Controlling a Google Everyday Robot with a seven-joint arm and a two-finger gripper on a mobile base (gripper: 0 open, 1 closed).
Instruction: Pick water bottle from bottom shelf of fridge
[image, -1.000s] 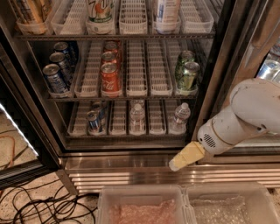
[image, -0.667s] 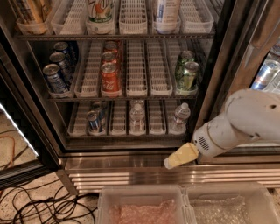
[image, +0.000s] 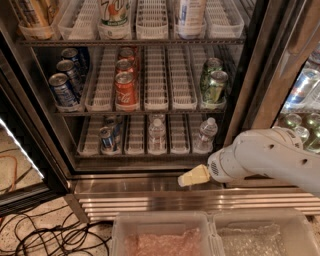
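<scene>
The fridge (image: 150, 200) stands open with its ribbed steel base at the front. On the bottom shelf (image: 178, 136) the water bottle (image: 156, 134), small and clear with a white cap, stands upright in the middle lane. A near-identical second clear bottle (image: 206, 135) stands in the right lane. My gripper (image: 192, 176), cream-tipped on a white arm (image: 270, 157), hovers outside the fridge over the steel sill. It is below and in front of the shelf, between the two bottles, pointing left, and touches neither.
Blue cans (image: 107, 137) stand in the bottom shelf's left lane. The rack above holds blue, red and green cans. Two clear plastic bins (image: 165, 235) sit on the floor in front. Black cables (image: 45, 235) lie at lower left. The black door frame (image: 245, 90) is left of the shelves.
My gripper and arm have moved left along the sill, from under the right bottle to between the two bottles. Nothing on the shelves has moved.
</scene>
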